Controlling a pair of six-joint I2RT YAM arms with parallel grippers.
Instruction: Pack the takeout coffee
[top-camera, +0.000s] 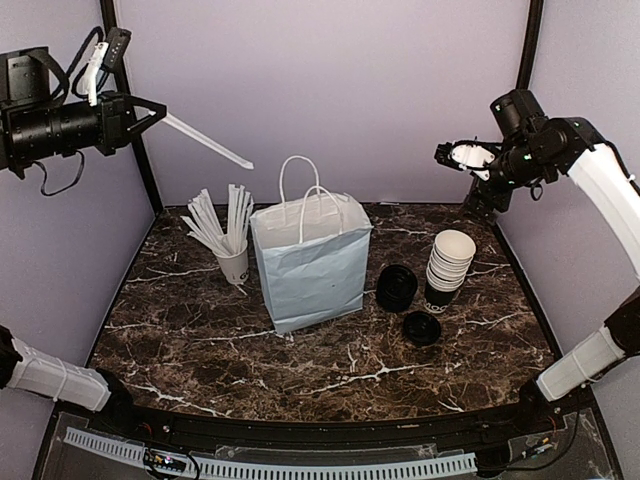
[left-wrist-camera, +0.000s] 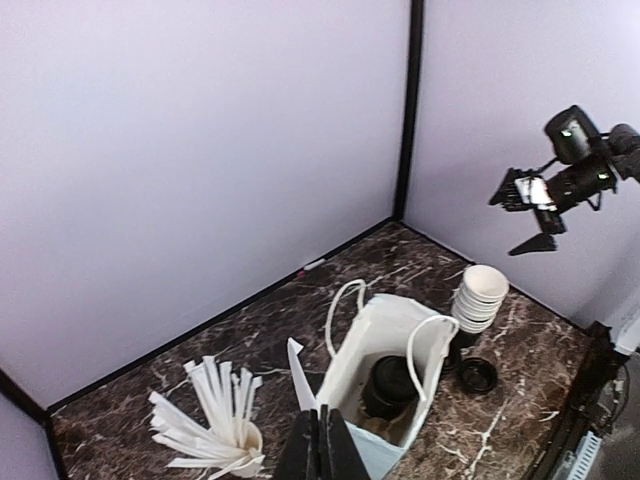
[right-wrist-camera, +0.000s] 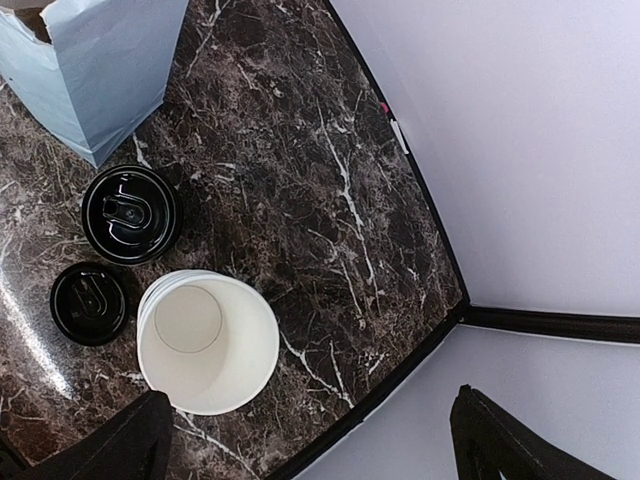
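Standing upright inside the white paper bag (top-camera: 310, 270), the coffee cup (left-wrist-camera: 392, 383) shows its black lid through the open mouth in the left wrist view only; the top view does not see into the bag. The left claw (left-wrist-camera: 320, 422) is clenched on a long white straw (top-camera: 210, 142), high at the rear left. From that claw the cup lies ahead and below, and the straw's long axis slopes down toward the bag mouth. Judged: with the straw tip nearest the handles, the left arm is the one placed to act. The right claw (right-wrist-camera: 312, 400) hangs released and empty above the stack of white cups (top-camera: 452, 258); a loose black lid (top-camera: 421, 327) and a larger black lid (top-camera: 397, 287) lie beside the stack. The mark on the cup of spare straws (top-camera: 235, 265) and the lid embossing cannot be read; the bag faces in view bear no print
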